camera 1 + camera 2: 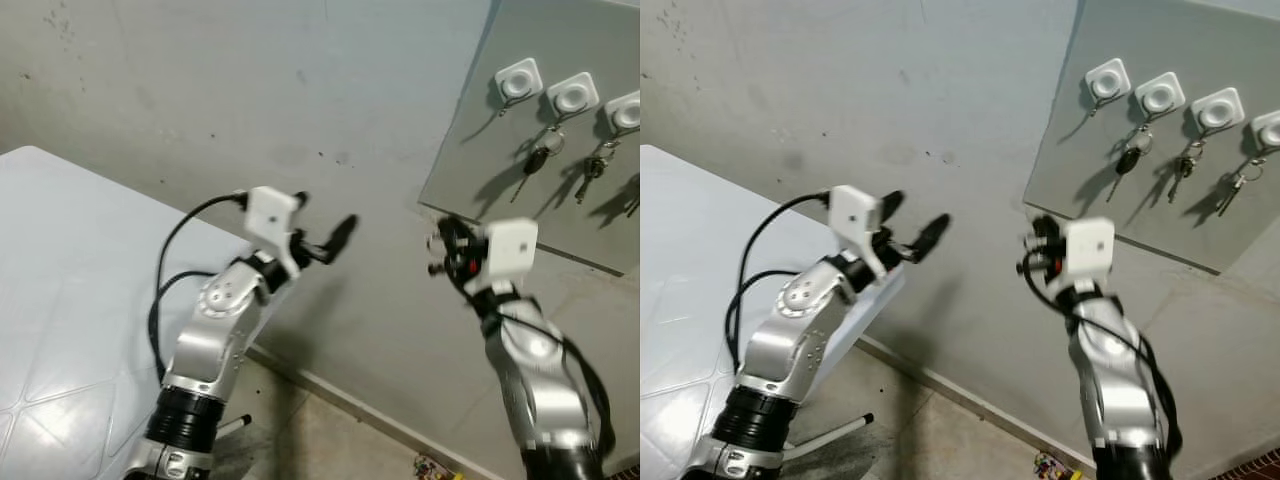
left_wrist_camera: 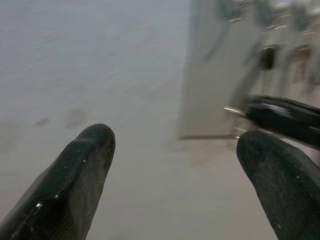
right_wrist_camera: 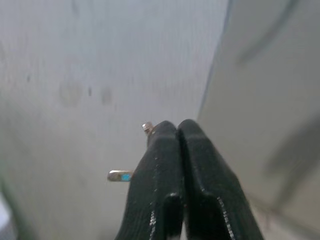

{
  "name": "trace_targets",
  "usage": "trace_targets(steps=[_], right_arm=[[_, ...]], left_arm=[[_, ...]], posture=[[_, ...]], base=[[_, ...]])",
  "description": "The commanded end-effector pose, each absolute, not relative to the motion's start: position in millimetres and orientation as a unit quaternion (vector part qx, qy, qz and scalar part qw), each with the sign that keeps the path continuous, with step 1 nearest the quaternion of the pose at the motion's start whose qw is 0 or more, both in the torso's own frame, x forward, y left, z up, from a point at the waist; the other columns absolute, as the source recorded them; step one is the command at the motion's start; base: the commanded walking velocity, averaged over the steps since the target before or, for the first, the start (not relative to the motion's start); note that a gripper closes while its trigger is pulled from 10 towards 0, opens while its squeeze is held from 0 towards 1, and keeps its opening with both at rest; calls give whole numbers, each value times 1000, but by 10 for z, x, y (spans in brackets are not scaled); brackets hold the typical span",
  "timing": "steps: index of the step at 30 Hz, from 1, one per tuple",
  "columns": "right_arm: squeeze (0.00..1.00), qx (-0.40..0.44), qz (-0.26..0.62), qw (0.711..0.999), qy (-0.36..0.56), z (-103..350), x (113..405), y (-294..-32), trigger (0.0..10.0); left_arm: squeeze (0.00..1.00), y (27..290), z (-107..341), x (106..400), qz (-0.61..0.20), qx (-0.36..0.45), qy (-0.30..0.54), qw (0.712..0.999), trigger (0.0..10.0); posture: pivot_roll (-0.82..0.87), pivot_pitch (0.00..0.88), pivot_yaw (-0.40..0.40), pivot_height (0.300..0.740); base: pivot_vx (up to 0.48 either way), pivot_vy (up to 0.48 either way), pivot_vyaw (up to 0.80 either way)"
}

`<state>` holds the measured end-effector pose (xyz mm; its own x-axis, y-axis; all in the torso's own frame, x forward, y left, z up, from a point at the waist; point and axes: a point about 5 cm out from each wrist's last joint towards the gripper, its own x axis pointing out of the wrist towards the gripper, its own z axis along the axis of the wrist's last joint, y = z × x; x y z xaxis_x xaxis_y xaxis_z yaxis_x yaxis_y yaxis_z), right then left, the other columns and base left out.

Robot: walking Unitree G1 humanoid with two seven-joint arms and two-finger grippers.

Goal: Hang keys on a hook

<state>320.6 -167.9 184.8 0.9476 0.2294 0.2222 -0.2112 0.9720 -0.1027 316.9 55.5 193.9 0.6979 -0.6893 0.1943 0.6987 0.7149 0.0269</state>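
A grey board [image 1: 1070,150] on the wall carries several white hooks. The leftmost hook [image 1: 1107,80] is bare; key bunches [image 1: 1127,160] hang from the hooks beside it. My right gripper [image 1: 442,246] is raised below the board's lower left corner, shut on a set of keys. In the right wrist view the pressed-together fingers [image 3: 165,165] have metal key tips [image 3: 120,175] sticking out at one side. My left gripper [image 1: 322,222] is raised before the bare wall left of the board, open and holding nothing. Its two fingertips [image 2: 95,142] stand wide apart in the left wrist view.
A white table [image 1: 60,280] stands at the left against the wall. A thin metal leg [image 1: 235,425] rests on the tiled floor below, and a small colourful object [image 1: 430,467] lies by the skirting. Wall between the grippers is bare.
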Motion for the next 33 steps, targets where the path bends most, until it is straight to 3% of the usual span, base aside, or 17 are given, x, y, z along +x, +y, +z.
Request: trace_targets(steps=[1, 10, 21, 33], right_arm=[[0, -44, 108, 986, -123, 1897, 3260, -1748, 10000], [0, -56, 108, 975, -187, 2283, 3473, -1799, 10000], [0, -9, 98, 959, -266, 2643, 3493, -1869, 10000], [0, -22, 107, 949, -295, 2924, 3593, -1994, 10000]], left_arm=[[0, 495, 2025, 3150, -395, -14, -107, 912, 10000], [0, 414, 2209, 3112, -420, -15, -131, 898, 10000], [0, 375, 2305, 3125, -426, -18, -146, 893, 10000], [0, 326, 2328, 3116, -429, -27, -148, 891, 10000]], posture=[[-16, 0, -58, 740], [-6, 0, -58, 740], [-13, 0, -52, 740], [-15, 0, -61, 740]], base=[[0, 0, 0], [0, 0, 0], [0, 0, 0], [0, 0, 0]])
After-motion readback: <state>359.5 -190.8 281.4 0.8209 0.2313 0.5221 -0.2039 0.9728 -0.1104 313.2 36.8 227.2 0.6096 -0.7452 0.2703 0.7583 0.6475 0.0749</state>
